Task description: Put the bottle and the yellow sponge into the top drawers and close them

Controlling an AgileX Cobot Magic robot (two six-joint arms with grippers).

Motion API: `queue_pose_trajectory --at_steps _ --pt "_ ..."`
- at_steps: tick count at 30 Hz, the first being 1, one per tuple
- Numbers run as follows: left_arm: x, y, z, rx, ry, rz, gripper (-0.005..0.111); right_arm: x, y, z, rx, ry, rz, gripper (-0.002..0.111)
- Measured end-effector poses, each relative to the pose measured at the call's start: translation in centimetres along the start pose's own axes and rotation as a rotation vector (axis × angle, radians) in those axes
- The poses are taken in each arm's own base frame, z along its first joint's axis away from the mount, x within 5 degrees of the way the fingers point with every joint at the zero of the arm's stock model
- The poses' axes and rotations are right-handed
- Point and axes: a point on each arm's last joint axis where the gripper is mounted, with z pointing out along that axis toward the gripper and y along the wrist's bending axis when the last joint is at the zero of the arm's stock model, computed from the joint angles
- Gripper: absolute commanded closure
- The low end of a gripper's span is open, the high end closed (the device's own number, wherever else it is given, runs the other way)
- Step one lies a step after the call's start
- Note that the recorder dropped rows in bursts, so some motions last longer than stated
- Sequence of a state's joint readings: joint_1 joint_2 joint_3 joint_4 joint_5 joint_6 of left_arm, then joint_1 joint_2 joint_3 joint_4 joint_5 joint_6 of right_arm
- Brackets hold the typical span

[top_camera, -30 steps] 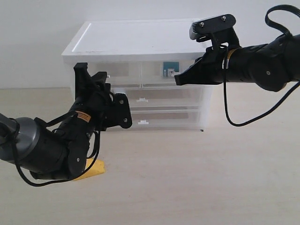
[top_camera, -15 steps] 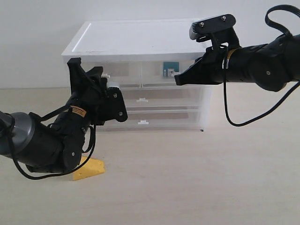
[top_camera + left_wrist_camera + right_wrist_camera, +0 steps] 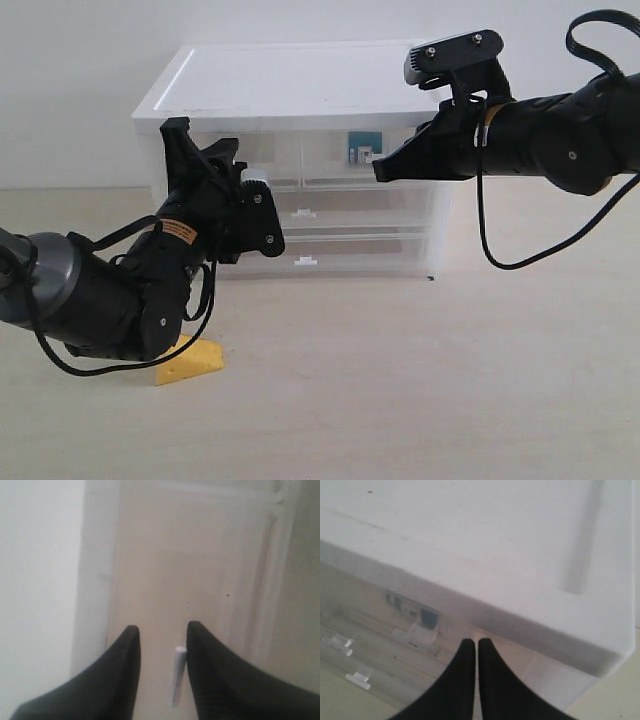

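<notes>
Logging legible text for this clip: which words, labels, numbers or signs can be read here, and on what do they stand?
No text can be read.
Orange sticker on the left arm: print too small to read.
Teal label on the bottle, seen through a top drawer: white patch with dark marks, too blurred to read.

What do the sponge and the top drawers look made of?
Sponge: probably foam, with a matte yellow-orange surface and no shine. Top drawers: seemingly translucent white plastic, since the bottle shows through one.
</notes>
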State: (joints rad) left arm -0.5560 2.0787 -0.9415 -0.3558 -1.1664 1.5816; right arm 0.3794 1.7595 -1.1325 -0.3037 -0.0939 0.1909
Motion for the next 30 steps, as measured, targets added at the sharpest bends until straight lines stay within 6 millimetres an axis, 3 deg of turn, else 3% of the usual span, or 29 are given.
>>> queue_pose_trajectory --at_steps 6,11,30 --pt "0.00 -0.06 0.00 0.007 0.000 0.000 0.082 0.00 0.00 0.00 0.000 0.000 0.000 0.108" --pt "0.00 -0.23 0.00 0.025 0.000 0.000 0.103 0.00 0.00 0.00 0.000 0.000 0.000 0.108" --pt "-0.19 -0.28 -0.24 0.019 0.011 0.000 0.103 0.00 0.00 0.00 0.000 0.000 -0.004 0.108"
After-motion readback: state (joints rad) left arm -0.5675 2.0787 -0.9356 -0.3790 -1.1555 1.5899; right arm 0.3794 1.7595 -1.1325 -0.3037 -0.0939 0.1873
